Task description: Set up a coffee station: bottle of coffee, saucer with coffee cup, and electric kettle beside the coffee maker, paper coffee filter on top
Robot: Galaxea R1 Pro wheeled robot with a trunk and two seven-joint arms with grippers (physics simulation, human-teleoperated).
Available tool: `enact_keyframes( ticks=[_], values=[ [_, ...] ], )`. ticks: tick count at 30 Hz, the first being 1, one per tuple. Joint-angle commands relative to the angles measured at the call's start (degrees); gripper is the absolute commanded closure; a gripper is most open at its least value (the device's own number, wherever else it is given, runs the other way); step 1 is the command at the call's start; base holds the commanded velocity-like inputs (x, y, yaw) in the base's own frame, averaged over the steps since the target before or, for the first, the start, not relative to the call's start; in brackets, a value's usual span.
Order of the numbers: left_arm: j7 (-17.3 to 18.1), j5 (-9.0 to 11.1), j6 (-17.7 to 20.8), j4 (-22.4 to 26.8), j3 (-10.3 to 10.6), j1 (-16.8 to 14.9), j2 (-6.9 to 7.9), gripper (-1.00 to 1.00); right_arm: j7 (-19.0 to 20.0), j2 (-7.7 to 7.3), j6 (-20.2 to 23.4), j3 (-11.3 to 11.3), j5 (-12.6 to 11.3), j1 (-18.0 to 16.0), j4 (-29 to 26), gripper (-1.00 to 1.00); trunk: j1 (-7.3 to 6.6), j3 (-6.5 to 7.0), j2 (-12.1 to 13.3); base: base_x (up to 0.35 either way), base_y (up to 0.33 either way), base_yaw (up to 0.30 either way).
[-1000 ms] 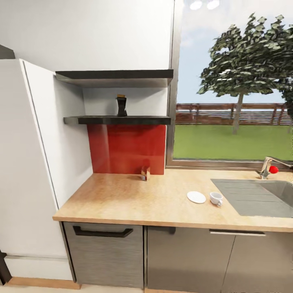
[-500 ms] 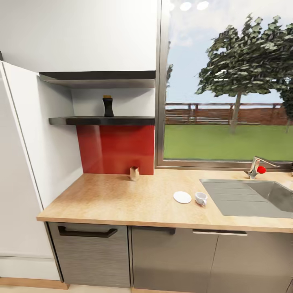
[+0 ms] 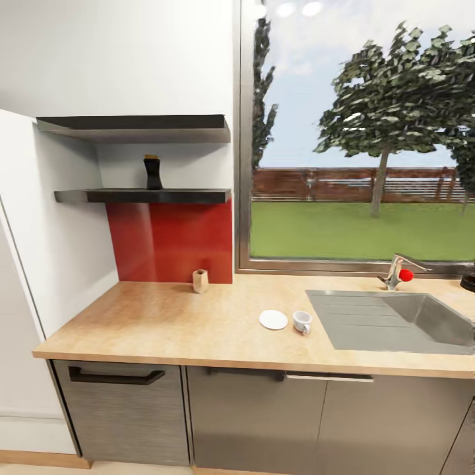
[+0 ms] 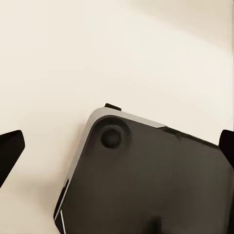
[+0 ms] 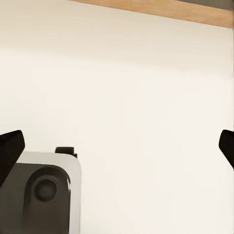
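Bottle of coffee (image 3: 152,173) upright on shelf (image 3: 142,196). Coffee cup (image 3: 302,322) just beside saucer (image 3: 273,320) on countertop (image 3: 165,323). Left fingers (image 4: 10,148) and right fingers (image 5: 10,145) spread wide, empty.

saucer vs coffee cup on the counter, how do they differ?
The saucer is a flat round disc lying low on the kitchen countertop; the coffee cup stands taller and has a handle. The saucer is wider across than the coffee cup. The coffee cup sits nearer the sink, the saucer on its far side, the two side by side and the cup not on the saucer. Both are white.
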State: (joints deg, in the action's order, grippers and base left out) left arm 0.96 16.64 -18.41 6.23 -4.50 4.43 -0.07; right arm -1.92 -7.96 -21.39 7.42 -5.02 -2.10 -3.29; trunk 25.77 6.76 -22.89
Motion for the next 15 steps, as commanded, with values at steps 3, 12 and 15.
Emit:
enact_keyframes(
  ticks=[3, 12, 15],
  values=[
    [0.1, -0.12, -0.03, 0.1, -0.43, 0.05, -0.02, -1.0, -0.1, -0.03, -0.14, 0.45, -0.52, -0.01, 0.04, -1.0, 0.02, -0.01, -0.03, 0.0, -0.31, 0.0],
    [0.1, -0.11, 0.01, 0.1, -0.43, 0.05, -0.02, -1.0, -0.1, -0.08, -0.14, 0.41, -0.55, -0.01, 0.04, -1.0, 0.02, -0.01, -0.03, 0.0, -0.31, 0.0],
    [0.1, -0.12, 0.01, 0.1, -0.43, 0.05, -0.02, -1.0, -0.1, -0.11, -0.14, 0.41, -0.58, -0.01, 0.04, -1.0, 0.02, -0.01, -0.03, 0.0, -0.31, 0.0]
  ],
)
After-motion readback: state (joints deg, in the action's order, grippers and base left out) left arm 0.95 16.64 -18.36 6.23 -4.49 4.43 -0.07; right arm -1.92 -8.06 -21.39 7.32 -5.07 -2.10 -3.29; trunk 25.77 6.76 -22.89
